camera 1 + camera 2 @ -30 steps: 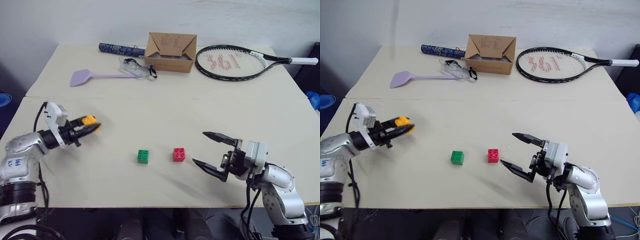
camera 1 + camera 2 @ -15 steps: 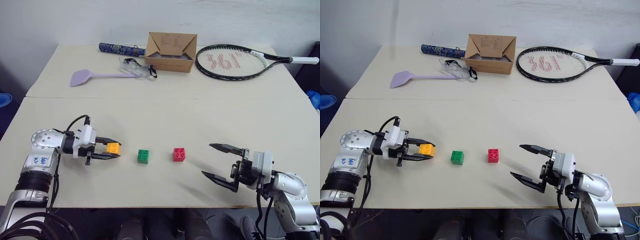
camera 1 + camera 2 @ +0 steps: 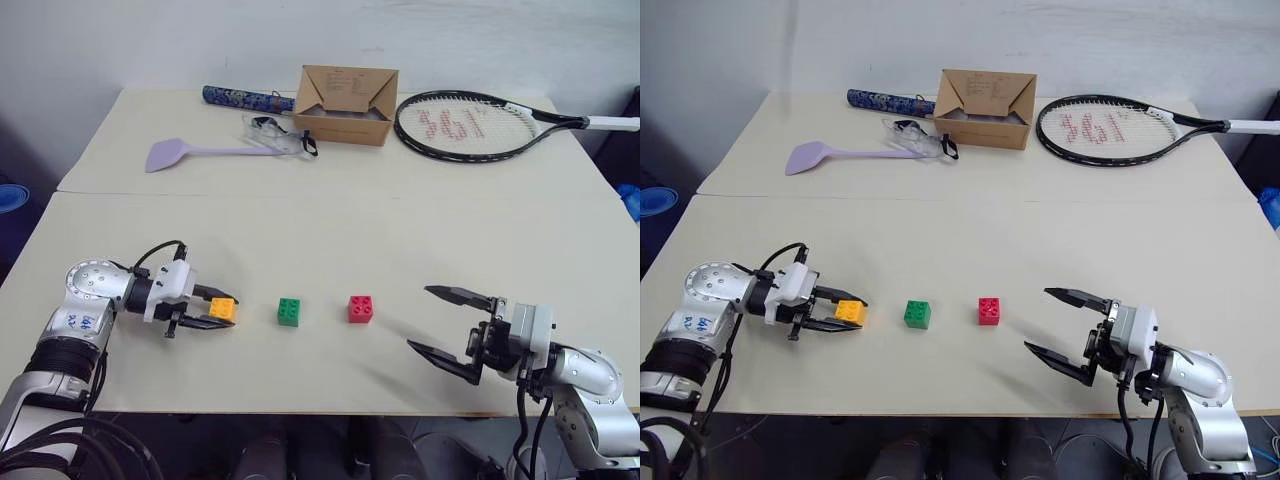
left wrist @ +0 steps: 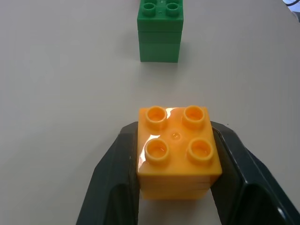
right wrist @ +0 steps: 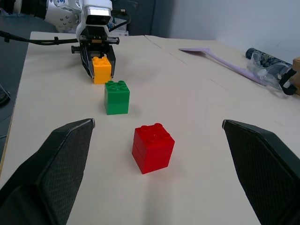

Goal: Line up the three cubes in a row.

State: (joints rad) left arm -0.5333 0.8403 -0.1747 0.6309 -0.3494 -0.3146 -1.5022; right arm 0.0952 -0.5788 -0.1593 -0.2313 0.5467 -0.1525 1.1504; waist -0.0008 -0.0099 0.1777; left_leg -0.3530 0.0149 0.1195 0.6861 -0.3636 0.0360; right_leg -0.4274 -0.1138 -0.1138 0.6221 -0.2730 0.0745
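The orange-yellow cube [image 3: 222,309] sits studs-up on the table [image 3: 320,230], left of the green cube [image 3: 289,312] and the red cube [image 3: 361,308]. All three lie in one line with small gaps between them. My left gripper [image 3: 224,310] reaches in from the left, low over the table. Its black fingers [image 4: 117,178] press against both sides of the orange-yellow cube [image 4: 178,154]. My right gripper [image 3: 420,318] hangs open to the right of the red cube [image 5: 153,147], with nothing between its fingers.
At the back of the table lie a lilac spatula [image 3: 190,153], clear safety glasses [image 3: 275,137], a patterned tube [image 3: 245,97], an open cardboard box [image 3: 345,103] and a tennis racket [image 3: 480,113]. A seam [image 3: 320,193] runs across the table.
My left gripper has carried the orange-yellow cube from the table's left side rightward and down, setting it beside the green cube. The right gripper has drifted slightly right.
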